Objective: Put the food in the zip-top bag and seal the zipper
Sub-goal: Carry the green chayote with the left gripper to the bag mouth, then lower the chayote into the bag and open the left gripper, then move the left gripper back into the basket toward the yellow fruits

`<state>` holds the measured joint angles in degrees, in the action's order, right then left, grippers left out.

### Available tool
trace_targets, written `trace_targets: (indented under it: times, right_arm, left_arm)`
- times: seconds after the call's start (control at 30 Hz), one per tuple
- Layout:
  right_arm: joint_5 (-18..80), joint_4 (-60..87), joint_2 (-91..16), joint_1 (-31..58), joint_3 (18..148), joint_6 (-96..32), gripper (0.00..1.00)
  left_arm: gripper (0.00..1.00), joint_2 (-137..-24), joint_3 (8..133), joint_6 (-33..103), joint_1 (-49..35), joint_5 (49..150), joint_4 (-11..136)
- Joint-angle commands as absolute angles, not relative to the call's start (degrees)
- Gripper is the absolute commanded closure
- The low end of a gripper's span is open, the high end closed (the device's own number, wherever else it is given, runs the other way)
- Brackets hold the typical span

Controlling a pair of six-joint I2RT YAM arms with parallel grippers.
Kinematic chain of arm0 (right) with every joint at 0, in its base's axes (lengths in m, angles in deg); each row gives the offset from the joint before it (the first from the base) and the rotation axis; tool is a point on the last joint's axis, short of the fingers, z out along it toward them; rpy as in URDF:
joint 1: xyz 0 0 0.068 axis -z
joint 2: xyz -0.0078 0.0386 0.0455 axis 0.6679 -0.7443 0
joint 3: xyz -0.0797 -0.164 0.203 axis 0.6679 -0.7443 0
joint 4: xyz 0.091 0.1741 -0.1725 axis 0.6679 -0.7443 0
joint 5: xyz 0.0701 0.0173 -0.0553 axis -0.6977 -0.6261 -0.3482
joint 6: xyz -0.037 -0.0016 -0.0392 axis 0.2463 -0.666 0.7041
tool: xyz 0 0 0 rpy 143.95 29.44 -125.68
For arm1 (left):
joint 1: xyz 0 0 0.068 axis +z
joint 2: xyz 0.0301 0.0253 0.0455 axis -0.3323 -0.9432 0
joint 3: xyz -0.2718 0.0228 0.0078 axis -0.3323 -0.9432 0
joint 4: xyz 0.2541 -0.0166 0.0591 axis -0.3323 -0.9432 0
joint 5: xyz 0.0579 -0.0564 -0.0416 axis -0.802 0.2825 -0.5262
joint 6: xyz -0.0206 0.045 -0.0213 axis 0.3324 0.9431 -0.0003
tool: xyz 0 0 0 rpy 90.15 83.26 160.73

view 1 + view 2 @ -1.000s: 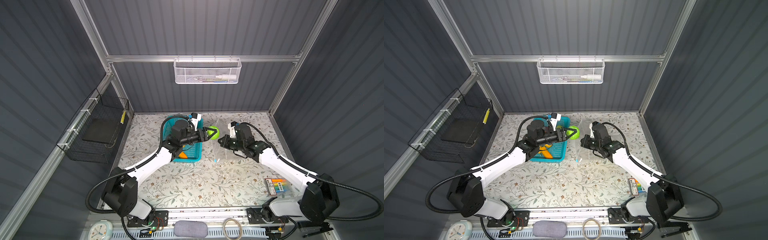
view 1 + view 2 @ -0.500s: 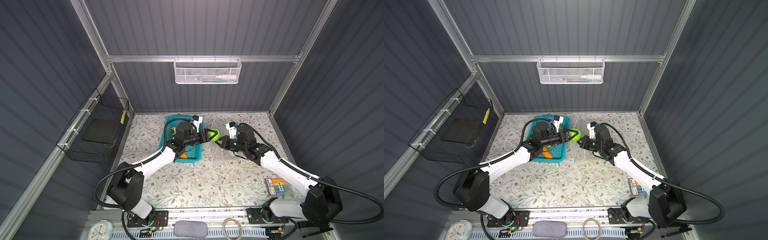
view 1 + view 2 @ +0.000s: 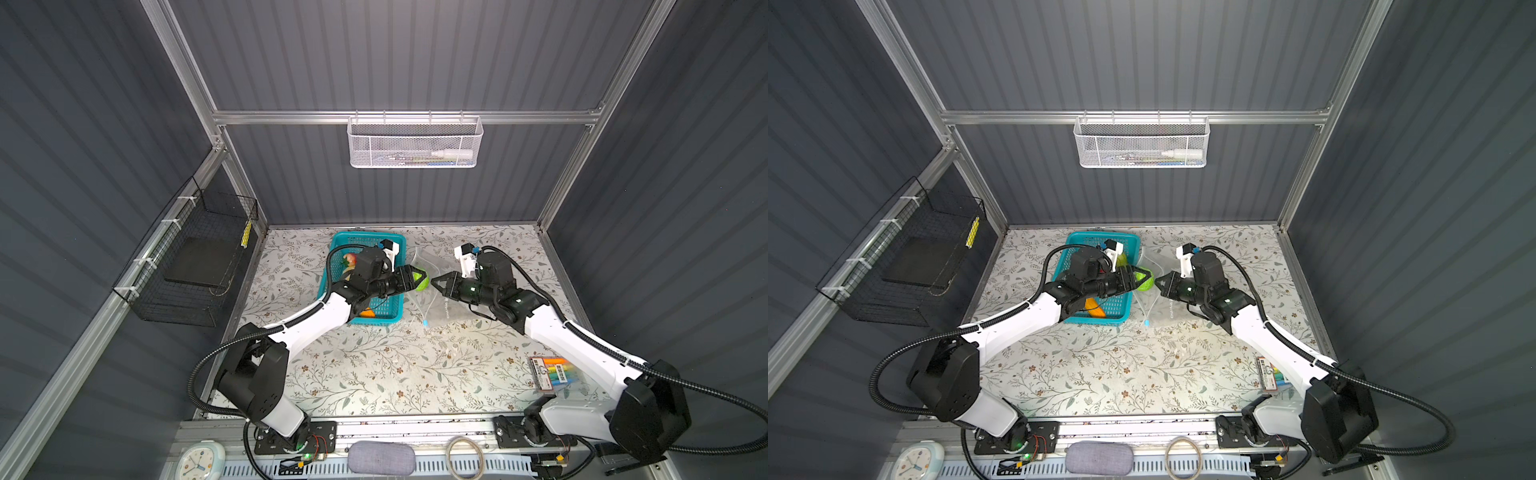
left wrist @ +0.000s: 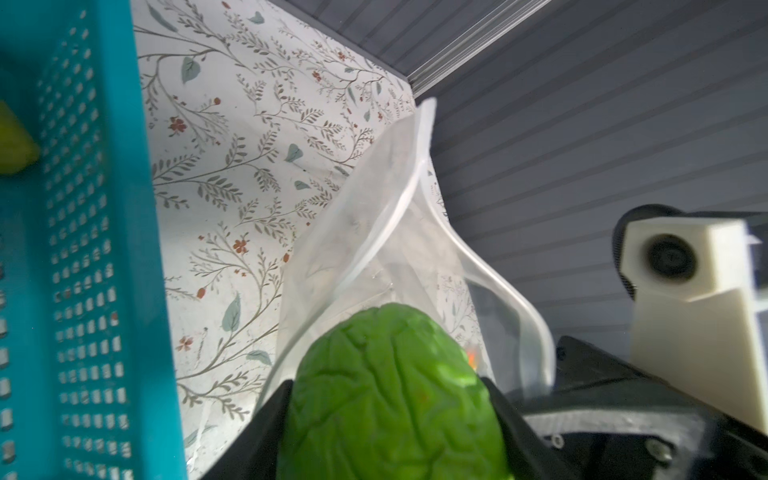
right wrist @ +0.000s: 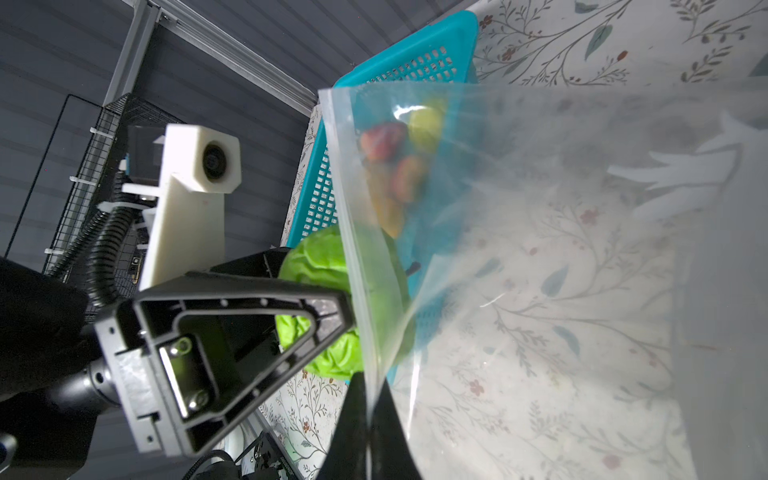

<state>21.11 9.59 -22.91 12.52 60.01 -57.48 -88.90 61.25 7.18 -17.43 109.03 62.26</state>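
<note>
My left gripper [image 3: 417, 279] [image 3: 1141, 279] [image 4: 388, 392] is shut on a green leafy toy vegetable [image 3: 422, 281] [image 4: 390, 395] [image 5: 316, 257], held at the open mouth of the zip-top bag [image 3: 441, 305] [image 3: 1163, 311] [image 4: 374, 232] [image 5: 540, 249]. My right gripper [image 3: 433, 282] [image 3: 1157, 282] [image 5: 368, 386] is shut on the bag's mouth edge and lifts it off the table. The zipper's light-blue slider [image 3: 425, 322] [image 3: 1148, 322] hangs at the near end. More food [image 3: 349, 259] [image 5: 386, 141] lies in the teal basket [image 3: 365, 240] [image 3: 1100, 237] [image 4: 104, 249].
A pack of coloured markers [image 3: 555, 374] lies at the table's front right. A white mesh basket [image 3: 415, 141] hangs on the back wall. A black wire basket [image 3: 195, 266] hangs on the left wall. The teal basket stands directly left of the bag.
My left gripper has drifted slightly toward the front with the green vegetable, and has come down lower. My right gripper has risen slightly with the bag's edge.
</note>
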Motion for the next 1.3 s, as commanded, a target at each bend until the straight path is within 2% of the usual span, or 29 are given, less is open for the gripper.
trace_targets:
  times: [0.0,0.23,0.43,0.57,0.83,1.1,1.27]
  right_arm:
    - [21.07,11.79,-22.76,11.88,60.01,-56.84,1.0]
    - [21.45,10.71,-26.79,9.17,63.13,-56.01,1.0]
    - [21.43,10.21,-28.06,8.34,63.53,-56.19,1.0]
    - [25.01,9.02,-28.39,8.24,63.49,-56.02,1.0]
    - [28.09,6.7,-29.03,8.24,63.45,-55.48,1.0]
    - [33.66,2.46,-28.24,8.84,63.16,-55.81,1.0]
    - [33.68,2.69,-27.97,10.0,61.93,-57.41,1.0]
  left_arm:
    - [0.48,-90.71,64.19,10.24,-18.15,106.53,56.93]
    - [0.42,-93.12,66.35,13.04,-19.35,102.39,51.37]
    - [0.25,-93.63,66.35,13.66,-19.53,102.24,50.22]
    - [0.17,-93.28,66.01,13.16,-19.53,103.53,51.58]
    - [0.14,-90.45,66.67,12.47,-19.49,104.39,51.96]
    - [0.12,-86.92,68.44,14.93,-19.35,100.86,48.63]
    - [0.09,-84.59,70.01,17.36,-18.43,100.51,46.33]
